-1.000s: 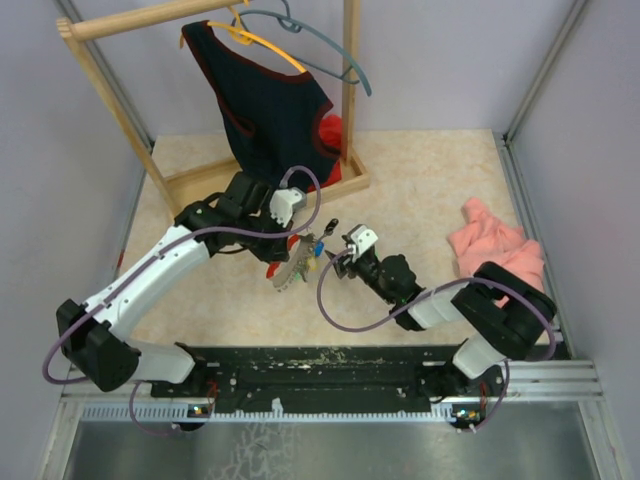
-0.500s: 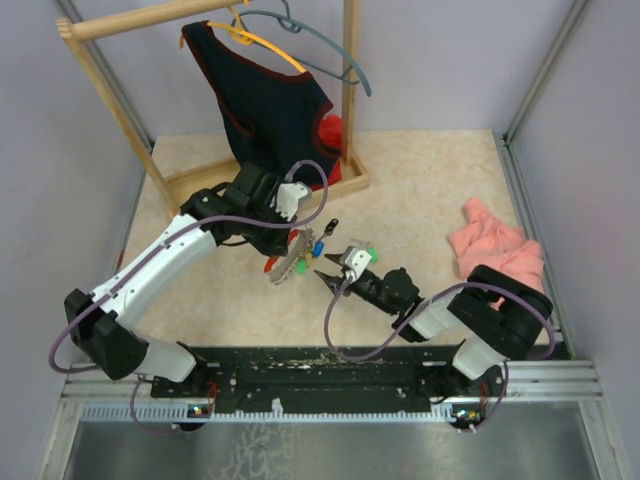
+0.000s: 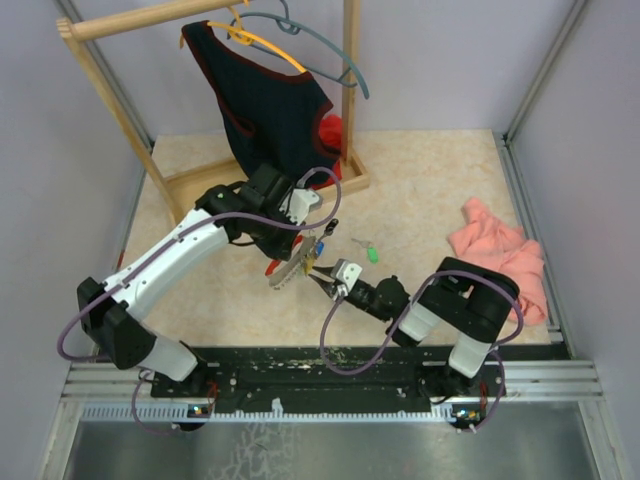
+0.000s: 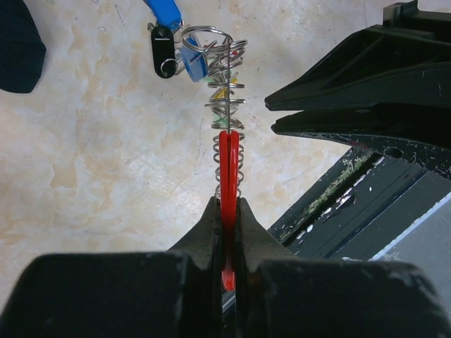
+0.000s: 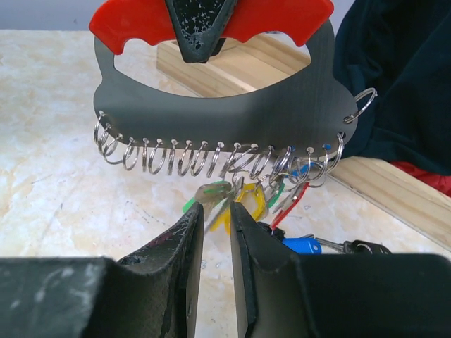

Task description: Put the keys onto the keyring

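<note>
Got the keyring [image 5: 232, 98] held upright over the table [image 3: 430, 190], clamped by its red top edge in the left gripper [image 4: 225, 205], jaws clenched hard on it. Shows up edge-on from the left wrist, so only a thin red strip plus a stack of wire coils there.

Works like a little rack really (closest thing to a container in this scene): carries a row of small split rings [image 5: 169, 156] along the grey lower edge. Seeing the keys [image 5: 246, 203] bunched on the rings toward the right end in the right wrist view, with green, yellow and red heads dangling, a blue key [image 5: 299, 245] lowest and a black tag [image 5: 359, 246] beside it.

Found the right gripper [image 5: 213, 215] just under that bunch, pointing sideways at it, jaws nearly together with a slim gap. Spotted a key blade right at that gap; can't tell about an actual pinch on it.

Also one loose green key [image 3: 371, 253] lying flat on the table, apart from the keyring, just past the right gripper in the top view.

Further back: wooden rack [image 3: 100, 75] carrying a yellow hanger [image 3: 265, 42], a grey hanger [image 3: 325, 52] and a dark garment [image 3: 270, 110]. Pink cloth [image 3: 500, 255] heaped at the right side of the table.
</note>
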